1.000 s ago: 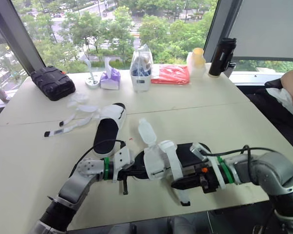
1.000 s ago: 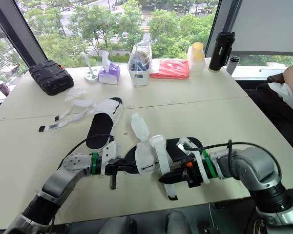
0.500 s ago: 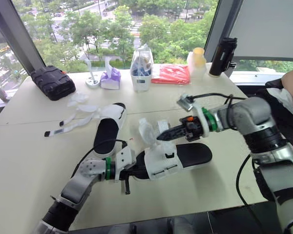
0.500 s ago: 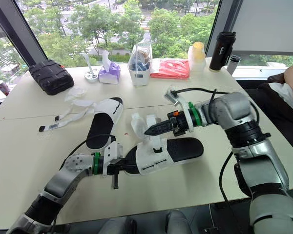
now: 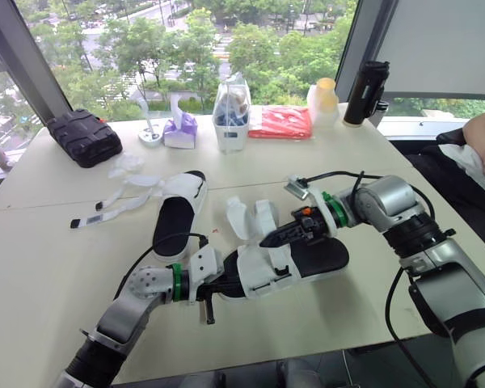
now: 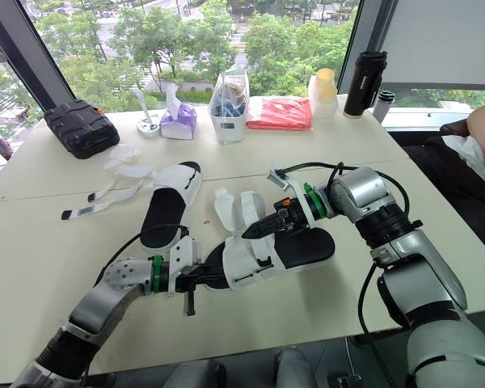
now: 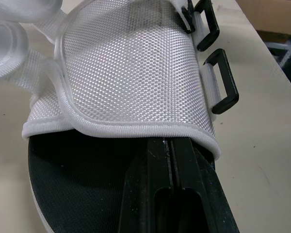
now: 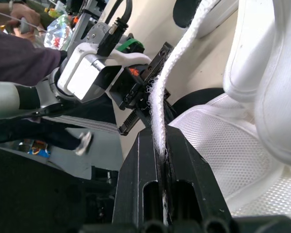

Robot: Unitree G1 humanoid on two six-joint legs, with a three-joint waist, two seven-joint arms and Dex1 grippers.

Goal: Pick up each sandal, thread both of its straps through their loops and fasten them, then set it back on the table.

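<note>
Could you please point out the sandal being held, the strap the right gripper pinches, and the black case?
held sandal [image 5: 263, 275]: left eye view, white mesh upper.
strap [image 8: 159, 104]: right wrist view, middle of the white band.
black case [image 5: 85, 137]: left eye view, top face.

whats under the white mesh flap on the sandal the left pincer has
The sandal shows its black footbed running in under the mesh flap. The left pincer, shut, reaches in there too. Its tips and the rest of the footbed are covered by the flap.
</note>
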